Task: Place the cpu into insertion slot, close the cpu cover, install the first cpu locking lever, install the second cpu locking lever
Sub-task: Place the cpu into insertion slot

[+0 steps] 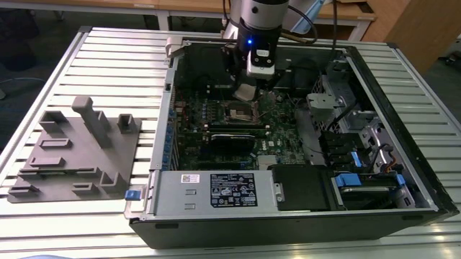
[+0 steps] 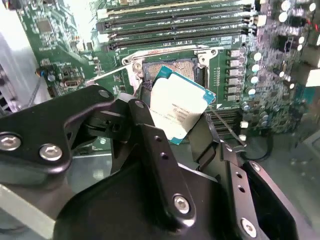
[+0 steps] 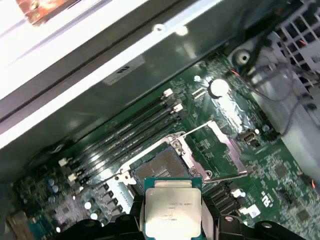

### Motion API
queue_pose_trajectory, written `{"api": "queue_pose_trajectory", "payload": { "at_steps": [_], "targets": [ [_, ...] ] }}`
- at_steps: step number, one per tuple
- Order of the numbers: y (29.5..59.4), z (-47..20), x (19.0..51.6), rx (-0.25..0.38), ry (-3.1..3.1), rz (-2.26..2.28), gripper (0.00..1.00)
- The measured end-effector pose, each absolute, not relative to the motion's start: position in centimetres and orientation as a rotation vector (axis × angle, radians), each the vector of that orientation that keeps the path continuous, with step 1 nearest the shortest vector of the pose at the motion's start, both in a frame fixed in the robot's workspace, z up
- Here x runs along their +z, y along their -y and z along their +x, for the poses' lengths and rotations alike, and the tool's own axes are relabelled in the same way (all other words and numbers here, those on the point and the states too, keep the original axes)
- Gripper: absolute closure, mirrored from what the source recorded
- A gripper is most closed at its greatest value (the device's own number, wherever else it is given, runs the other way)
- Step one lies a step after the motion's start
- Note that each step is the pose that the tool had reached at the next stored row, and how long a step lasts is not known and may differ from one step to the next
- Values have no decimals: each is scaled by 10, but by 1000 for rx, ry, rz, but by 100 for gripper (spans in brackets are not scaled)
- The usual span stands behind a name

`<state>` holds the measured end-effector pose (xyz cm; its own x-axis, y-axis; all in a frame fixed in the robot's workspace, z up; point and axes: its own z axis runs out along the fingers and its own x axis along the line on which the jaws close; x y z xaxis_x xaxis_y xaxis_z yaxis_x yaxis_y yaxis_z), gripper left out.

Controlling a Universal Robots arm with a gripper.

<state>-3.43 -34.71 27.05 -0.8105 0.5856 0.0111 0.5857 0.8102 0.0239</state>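
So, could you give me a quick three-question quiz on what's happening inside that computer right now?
1. True or false: the slot is empty.
2. What is the gripper shut on? A a cable, B the cpu, C nothing.
3. Fill in: the cover is flipped ____.

Key: 1 true; 2 B; 3 open.

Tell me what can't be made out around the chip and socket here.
1. Part of the cpu, second wrist view: covered by the jaws.
2. Part of the insertion slot, first wrist view: hidden behind the cpu.
3. Insertion slot contacts, exterior view: too small.
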Motion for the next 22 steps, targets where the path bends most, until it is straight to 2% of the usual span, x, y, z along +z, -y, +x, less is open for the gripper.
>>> {"api": "queue_pose_trajectory", "payload": {
  "at_steps": [10, 22],
  "targets": [
    [347, -34, 270, -41, 2963, -1036, 46],
    [347, -34, 269, -41, 2838, -1347, 46]
  ]
}}
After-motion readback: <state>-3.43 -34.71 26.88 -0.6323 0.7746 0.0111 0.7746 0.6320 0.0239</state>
